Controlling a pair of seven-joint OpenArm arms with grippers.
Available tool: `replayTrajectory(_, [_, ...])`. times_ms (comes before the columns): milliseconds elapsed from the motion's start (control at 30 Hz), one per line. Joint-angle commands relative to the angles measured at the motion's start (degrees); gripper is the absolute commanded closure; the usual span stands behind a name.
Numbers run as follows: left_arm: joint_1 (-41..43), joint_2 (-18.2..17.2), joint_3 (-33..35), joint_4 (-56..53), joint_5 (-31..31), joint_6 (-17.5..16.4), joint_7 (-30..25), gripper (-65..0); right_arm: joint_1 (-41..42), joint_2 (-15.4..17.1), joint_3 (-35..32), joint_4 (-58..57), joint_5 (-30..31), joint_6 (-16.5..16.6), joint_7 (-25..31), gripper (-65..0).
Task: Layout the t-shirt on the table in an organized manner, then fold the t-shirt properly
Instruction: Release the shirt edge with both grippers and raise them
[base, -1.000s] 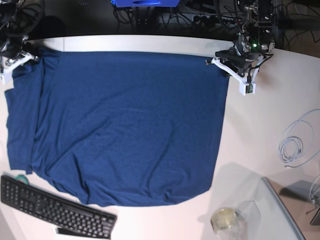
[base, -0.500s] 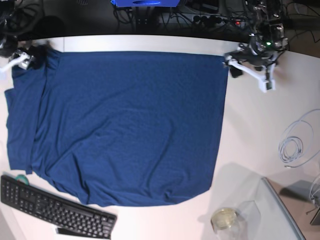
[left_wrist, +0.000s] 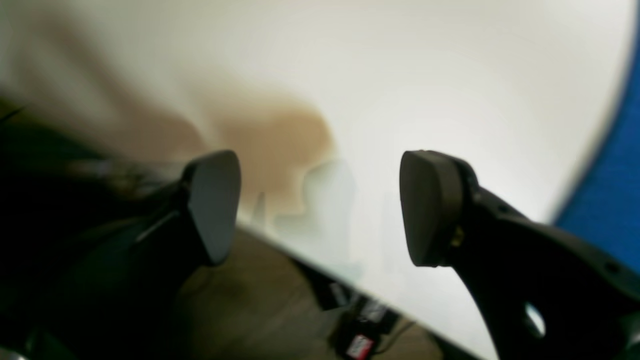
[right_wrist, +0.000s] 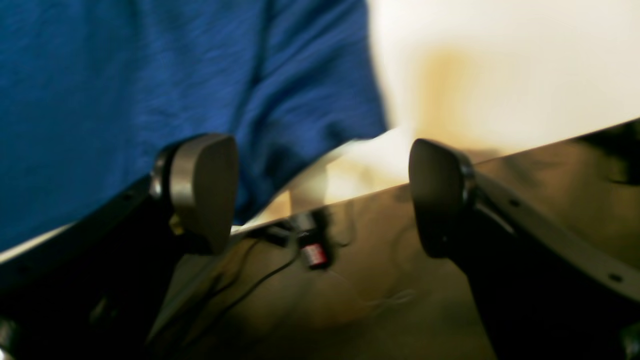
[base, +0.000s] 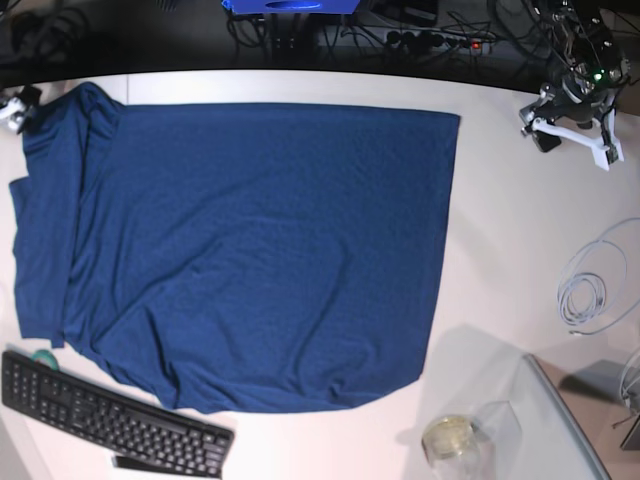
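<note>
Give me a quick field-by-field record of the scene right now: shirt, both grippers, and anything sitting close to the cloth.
t-shirt: spread over the table, mostly flat; folds along its camera-left side, near hem wavy
left gripper: open, empty, over bare table off the shirt's far camera-right corner
right gripper: open, empty, at the table's far edge by the far camera-left corner
keyboard: near camera-left corner, just past the shirt's hem
cable coil: camera-right, clear of the cloth
glass jar: near edge, apart from the shirt
</note>
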Motion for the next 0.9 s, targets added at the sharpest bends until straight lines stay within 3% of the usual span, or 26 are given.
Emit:
replayTrajectory(0, [-0.09,-0.41,-0.21,0.57,-0.60,-0.42,-0.65,-47.4,3.25,2.74,-1.24,0.02,-0.77,0.13,4.40,-50.0])
replayTrajectory(100, [0.00,-0.41,-2.23,0.57,-0.60,-0.42,-0.65,-47.2,11.33,5.55,-6.52,-7.54,-9.47,0.31,13.28,-50.0])
replayTrajectory(267, [0.61,-0.41,-5.04,0.48,-0.69,-0.51,-0.65,-44.4,29.80,9.95,-12.50,-32.16,-21.16,0.40,25.68,-49.8])
replayTrajectory(333, [0.61,-0.41,-6.80,0.13,-0.69,-0.51,-0.65,-36.5,35.77,11.71,-12.58,-42.88,-23.71,0.40,28.49,-49.5])
replayTrajectory(400, [0.61,0.11,-9.52,-1.19,-0.69,-0.51,-0.65,-24.5,39.91,12.67,-12.50,-51.06,-25.91,0.31,32.45,-49.5])
replayTrajectory(500, [0.52,0.29,-13.39,-3.21,-0.69,-0.60,-0.65,-7.7,40.43,12.67,-12.58,-52.99,-26.52,0.05,36.49,-49.4])
replayTrajectory(567, [0.52,0.29,-15.06,-4.71,-0.69,-0.60,-0.65,0.0,40.43,12.67,-12.67,-52.99,-26.52,0.05,36.67,-49.4])
replayTrajectory(733, [0.26,-0.15,-15.85,-8.14,-0.69,-0.60,-0.65,0.0,40.43,12.41,-12.76,-52.99,-26.52,0.05,36.76,-48.6])
replayTrajectory(867, [0.08,0.03,-15.85,-8.31,-0.69,-0.60,-0.65,0.0,40.52,12.32,-12.76,-52.99,-26.52,0.05,36.84,-34.7])
